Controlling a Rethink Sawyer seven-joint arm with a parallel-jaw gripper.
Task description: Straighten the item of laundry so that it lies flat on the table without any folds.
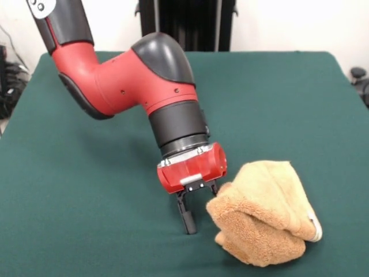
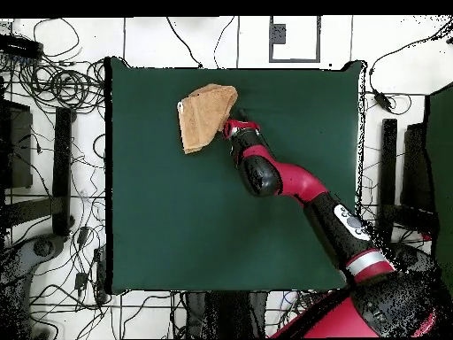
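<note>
The item of laundry (image 1: 268, 216), a tan-orange terry towel, lies bunched and folded over itself near the front right of the green table (image 1: 86, 202). A small white tag (image 1: 316, 229) shows at its right end. My gripper (image 1: 200, 214) is low over the table at the towel's left edge and stands open. One black finger (image 1: 187, 216) reaches down to the cloth surface, well clear of the towel; the other is partly hidden behind the towel's folded edge. From overhead, the towel (image 2: 206, 115) sits near the table's top edge with the gripper (image 2: 232, 125) touching its right side.
The red and black arm (image 1: 144, 75) crosses the table's middle from the upper left. In the overhead view, cables (image 2: 62, 84) and dark equipment (image 2: 18, 146) lie on the floor around the table (image 2: 177, 221). The towel is close to a table edge.
</note>
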